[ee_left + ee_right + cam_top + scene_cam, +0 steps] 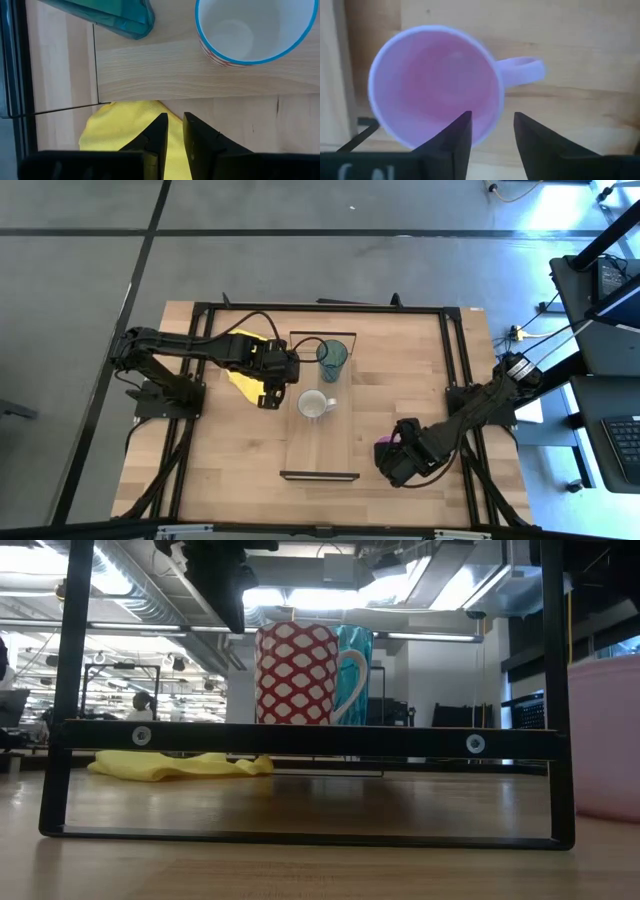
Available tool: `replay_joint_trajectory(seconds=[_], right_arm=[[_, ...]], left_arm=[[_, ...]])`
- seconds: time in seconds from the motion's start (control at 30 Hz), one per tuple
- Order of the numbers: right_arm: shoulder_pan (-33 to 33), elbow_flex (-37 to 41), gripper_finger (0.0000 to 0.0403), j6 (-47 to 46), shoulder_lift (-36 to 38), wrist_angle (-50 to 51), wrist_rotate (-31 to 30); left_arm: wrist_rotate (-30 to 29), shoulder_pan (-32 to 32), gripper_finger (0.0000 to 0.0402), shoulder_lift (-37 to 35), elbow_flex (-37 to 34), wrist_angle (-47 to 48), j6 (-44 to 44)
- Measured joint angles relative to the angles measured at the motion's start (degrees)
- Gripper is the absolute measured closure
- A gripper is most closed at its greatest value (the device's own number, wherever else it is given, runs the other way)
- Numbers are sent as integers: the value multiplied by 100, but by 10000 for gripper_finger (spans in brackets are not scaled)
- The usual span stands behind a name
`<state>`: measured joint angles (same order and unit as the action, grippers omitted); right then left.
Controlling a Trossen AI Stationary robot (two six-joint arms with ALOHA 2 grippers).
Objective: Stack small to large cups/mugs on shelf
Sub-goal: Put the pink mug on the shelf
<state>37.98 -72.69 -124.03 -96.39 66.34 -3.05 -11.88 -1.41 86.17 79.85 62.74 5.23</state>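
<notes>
The shelf [320,450] is a light board with dark end pieces, lying along the table's middle. On it stand the teal tumbler [332,360] at the far end and the white mug [316,405], red-patterned on the outside [297,673], near the middle. My left gripper [272,392] hovers beside the shelf's left edge over the yellow cloth [125,130], its fingers [175,117] nearly together and empty. The pink mug [430,85] stands on the table right of the shelf, mostly hidden under my right gripper [392,458]. That gripper is open above the mug [491,117]. My right gripper comes from above, pointing down, its fingers either side of the pink mug's wall [495,107] beside the handle [522,72]. One finger [462,130] is over the inside, the other [522,130] outside. I cannot tell whether they touch the mug, which stands upright on the table.
The yellow cloth [245,360] lies left of the shelf's far end. A black frame [320,307] runs around the tabletop. The shelf's near half [320,455] is bare. In the low view the pink mug [605,735] shows at the right edge.
</notes>
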Motion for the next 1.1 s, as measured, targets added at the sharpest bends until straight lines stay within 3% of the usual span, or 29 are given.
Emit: replay_joint_trajectory(seconds=[0.33,0.57,1.1], right_arm=[[0,0,352,22,4,21,-173],[0,0,395,108,6,40,-189],[-193,0,401,352,259,112,-186]], left_arm=[[0,0,347,0,0,0,-2],[0,0,347,0,0,-3,-2],[126,0,347,0,0,-107,-25]])
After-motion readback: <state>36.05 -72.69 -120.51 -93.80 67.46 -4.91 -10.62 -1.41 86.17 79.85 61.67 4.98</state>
